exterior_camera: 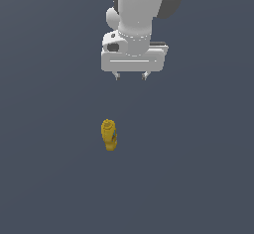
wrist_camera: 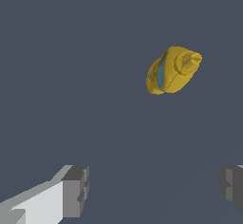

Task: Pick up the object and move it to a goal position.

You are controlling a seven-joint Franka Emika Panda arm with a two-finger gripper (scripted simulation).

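Above the object, spread end effector

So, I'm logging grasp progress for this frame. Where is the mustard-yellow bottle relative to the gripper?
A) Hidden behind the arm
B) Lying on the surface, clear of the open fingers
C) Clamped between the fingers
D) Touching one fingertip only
B: the mustard-yellow bottle lies alone on the grey surface, while the gripper sits apart from it; the wrist view shows both fingers spread wide with nothing between them.

Yellow bottle, apparently clear of spread end effector
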